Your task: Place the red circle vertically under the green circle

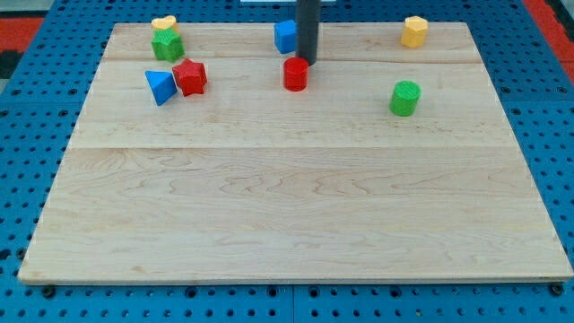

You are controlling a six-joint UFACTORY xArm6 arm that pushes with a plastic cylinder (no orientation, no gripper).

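Observation:
The red circle (296, 74) is a short red cylinder near the view's top centre of the wooden board (287, 206). The green circle (404, 98) is a green cylinder to its right and slightly lower. My tip (308, 62) is the lower end of the dark rod coming down from the view's top. It sits just above and right of the red circle, touching or nearly touching its upper right edge. The rod partly hides the right side of a blue cube (285, 36).
A yellow hexagon-like block (413, 31) lies at the top right. At the top left are a yellow heart (163, 23), a green star (167, 45), a red star (189, 77) and a blue triangle (160, 86). Blue pegboard surrounds the board.

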